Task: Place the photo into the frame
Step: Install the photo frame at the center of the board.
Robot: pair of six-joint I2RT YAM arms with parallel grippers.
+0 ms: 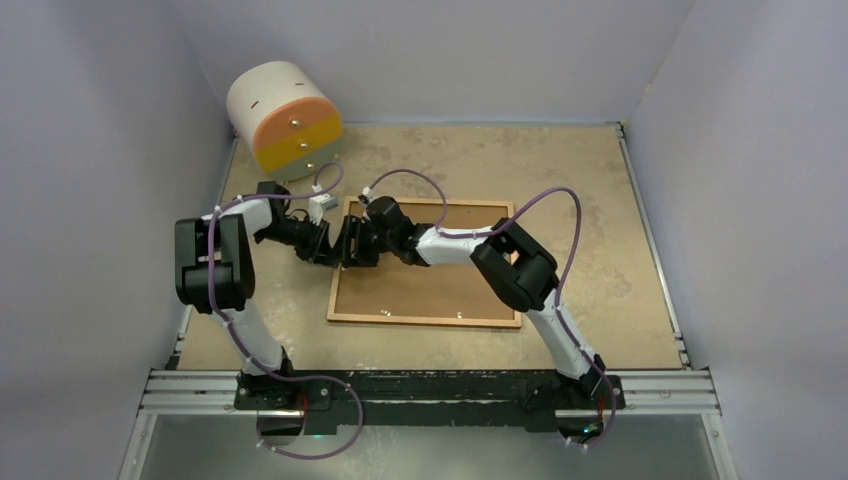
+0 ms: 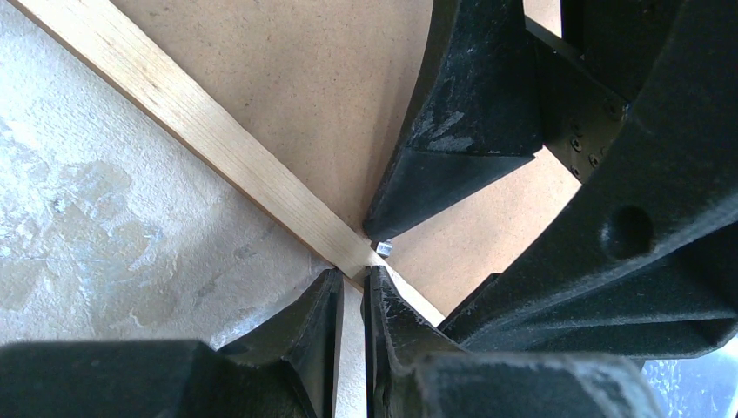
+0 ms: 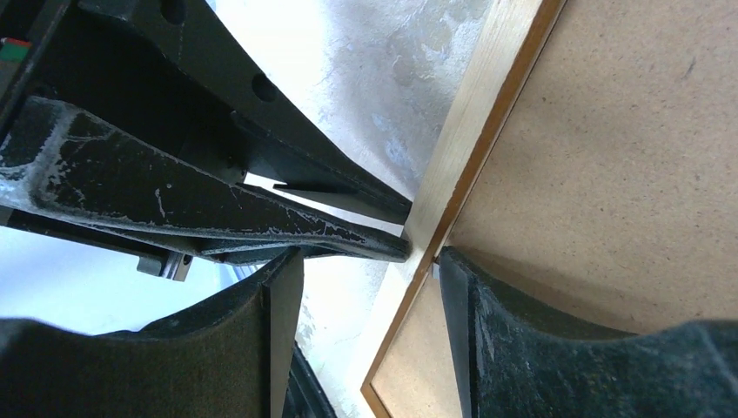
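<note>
The frame (image 1: 420, 320) lies face down on the table with a brown backing board (image 1: 430, 285) in it. The photo is out of view. Both grippers meet at the frame's left rail (image 2: 200, 122). My left gripper (image 2: 355, 277) comes in from the left, its jaws nearly shut with only a thin slit and the rail's edge between them. Its tips touch the rail's outer edge. My right gripper (image 3: 367, 261) stands open across that rail (image 3: 487, 96). One of its fingers rests on the board (image 3: 627, 157) by a small metal tab (image 2: 383, 249); the other hangs over the table outside.
A white drum-shaped box with orange and yellow drawers (image 1: 283, 118) stands at the back left, close behind the left arm. The speckled beige tabletop (image 1: 590, 180) is enclosed by pale walls on three sides.
</note>
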